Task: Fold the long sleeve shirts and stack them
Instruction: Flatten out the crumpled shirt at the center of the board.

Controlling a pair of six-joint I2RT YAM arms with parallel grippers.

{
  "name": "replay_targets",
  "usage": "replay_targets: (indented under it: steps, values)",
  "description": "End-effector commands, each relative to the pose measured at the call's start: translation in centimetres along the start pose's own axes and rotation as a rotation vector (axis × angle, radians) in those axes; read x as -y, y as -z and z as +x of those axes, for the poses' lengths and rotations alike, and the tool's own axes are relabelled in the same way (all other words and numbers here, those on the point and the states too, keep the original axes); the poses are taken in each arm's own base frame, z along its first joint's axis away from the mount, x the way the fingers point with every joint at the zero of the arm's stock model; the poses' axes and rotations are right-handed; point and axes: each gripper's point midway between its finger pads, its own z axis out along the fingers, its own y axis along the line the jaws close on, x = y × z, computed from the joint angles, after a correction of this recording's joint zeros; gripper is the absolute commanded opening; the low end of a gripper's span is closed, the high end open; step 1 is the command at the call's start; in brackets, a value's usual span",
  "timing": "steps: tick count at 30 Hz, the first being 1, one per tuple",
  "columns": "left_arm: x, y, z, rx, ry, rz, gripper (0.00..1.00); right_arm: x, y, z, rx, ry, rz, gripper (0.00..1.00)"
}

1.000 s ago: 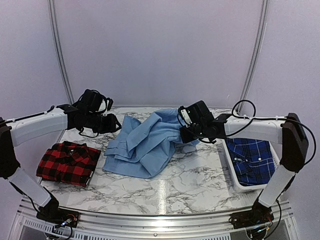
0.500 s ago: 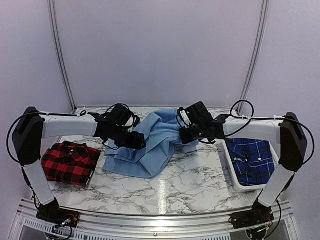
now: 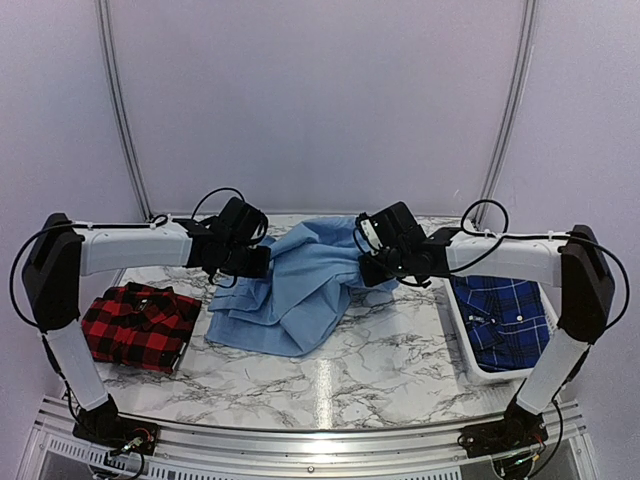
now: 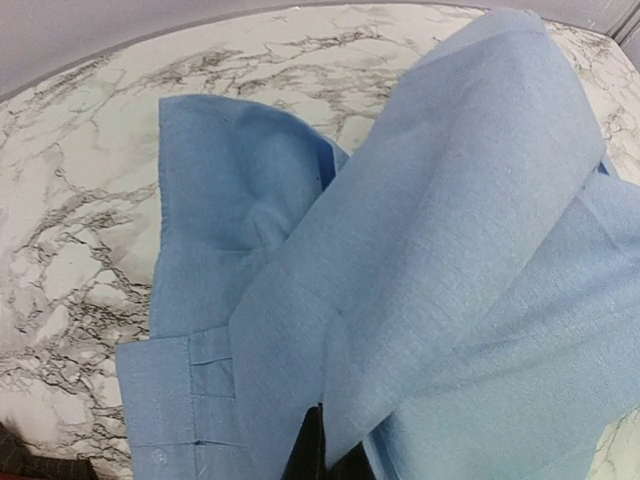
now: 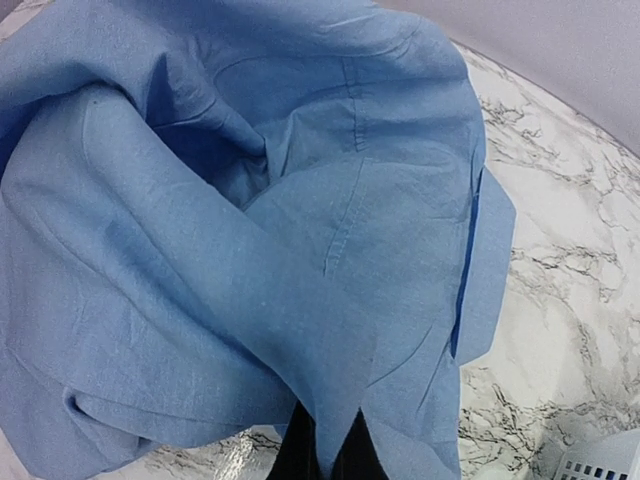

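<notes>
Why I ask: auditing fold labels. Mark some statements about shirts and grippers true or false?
1. Left gripper and right gripper are each shut on the light blue shirt. True.
2. The dark blue plaid shirt is in the basket. True.
3. The red-and-black check shirt lies in the basket. False: it lies on the table.
4. The light blue shirt lies neatly folded. False: it is rumpled, partly lifted.

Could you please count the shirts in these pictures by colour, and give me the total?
light blue shirt: 1
red-and-black check shirt: 1
dark blue plaid shirt: 1
Total: 3 shirts
</notes>
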Motion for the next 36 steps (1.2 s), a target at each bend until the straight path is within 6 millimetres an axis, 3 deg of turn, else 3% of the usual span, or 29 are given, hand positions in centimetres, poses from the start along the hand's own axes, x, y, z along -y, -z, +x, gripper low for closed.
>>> replay_targets:
  steps: [1, 3, 7, 11, 15, 20, 24, 27, 30, 33, 34, 35, 36]
  values:
    - [-2.5, 5.6, -6.5, 0.216, 0.022, -0.108, 0.0, 0.9, 2.5, -4.6, 0.117, -0.024, 0.058, 0.0]
    - [-4.1, 9.3, -9.5, 0.319, 0.039, -0.153, 0.0, 1.8, 3.7, -6.3, 0.169, -0.027, 0.095, 0.0]
    - [-6.5, 19.7, -16.3, 0.568, 0.061, -0.198, 0.0, 3.8, 7.3, -10.3, 0.303, -0.034, 0.158, 0.0]
    - [-7.4, 29.4, -20.6, 0.775, 0.049, -0.195, 0.0, 5.9, 12.3, -14.7, 0.472, -0.042, 0.201, 0.0]
    - [-7.9, 38.3, -23.4, 0.953, 0.036, -0.167, 0.0, 6.9, 18.8, -19.0, 0.67, -0.028, 0.173, 0.0]
    - [-8.5, 45.7, -24.4, 1.11, 0.047, -0.122, 0.0, 6.7, 26.1, -21.9, 0.886, 0.02, 0.116, 0.0]
    - [-9.0, 48.8, -25.0, 1.177, 0.05, -0.133, 0.0, 6.6, 29.6, -23.4, 0.967, 0.052, 0.071, 0.0]
    - [-9.5, 49.2, -25.8, 1.178, 0.053, -0.176, 0.0, 7.4, 30.2, -24.7, 0.976, 0.046, 0.0, 0.0]
    - [-11.0, 45.8, -27.1, 1.083, 0.066, -0.235, 0.0, 8.7, 28.4, -25.4, 0.93, 0.047, -0.142, 0.0]
    - [-12.8, 37.5, -27.3, 0.91, 0.104, -0.232, 0.0, 9.9, 23.2, -24.7, 0.814, 0.017, -0.265, 0.02]
    - [-13.8, 34.4, -26.8, 0.844, 0.126, -0.241, 0.0, 10.4, 21.1, -24.1, 0.772, -0.001, -0.277, 0.08]
    - [-14.8, 30.5, -25.9, 0.763, 0.167, -0.224, 0.0, 10.8, 18.8, -23.4, 0.724, -0.019, -0.278, 0.19]
    - [-15.8, 26.7, -24.6, 0.68, 0.204, -0.204, 0.0, 11.6, 15.9, -22.3, 0.663, -0.046, -0.257, 0.4]
